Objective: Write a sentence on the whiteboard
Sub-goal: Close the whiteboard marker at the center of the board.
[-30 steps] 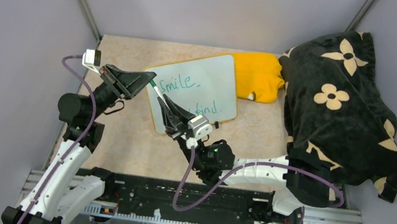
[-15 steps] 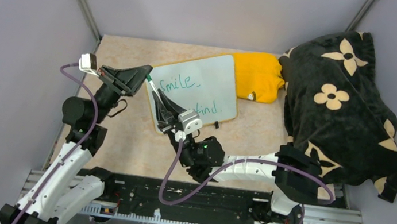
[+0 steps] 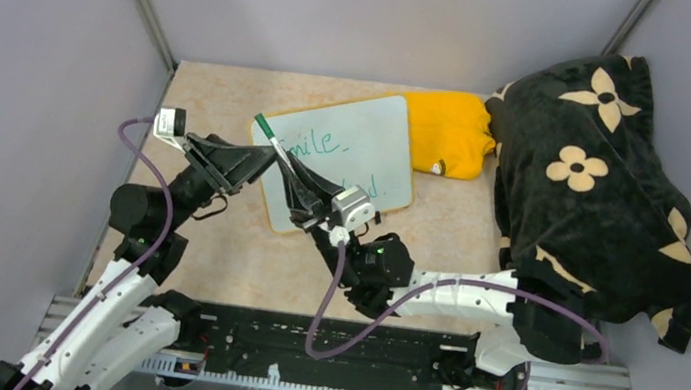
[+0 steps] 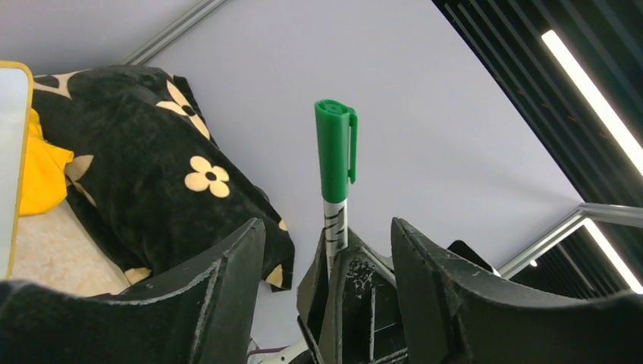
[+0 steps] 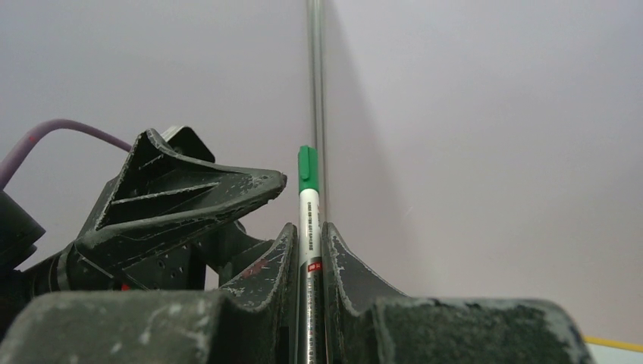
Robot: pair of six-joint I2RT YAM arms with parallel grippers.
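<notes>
The whiteboard (image 3: 376,123) lies flat on the table at mid-back. The sentence (image 3: 313,140) is in green marker on it, and my right arm covers most of its lower line. My right gripper (image 3: 296,170) (image 5: 308,235) is shut on a green-capped marker (image 3: 269,135) (image 5: 307,197) (image 4: 336,159). The marker points up and to the left over the board's far-left corner. My left gripper (image 3: 261,157) (image 4: 326,235) stands open just left of it. Its fingers (image 4: 227,280) straddle the right gripper's tips without touching the marker.
A folded yellow cloth (image 3: 451,128) lies against the board's right end. A large black blanket with cream flowers (image 3: 591,177) fills the right side. Grey walls close in the table on three sides.
My left gripper has gone from shut at the marker's capped end to open and has shifted slightly right. The right gripper has kept hold of the marker and tilted it upward.
</notes>
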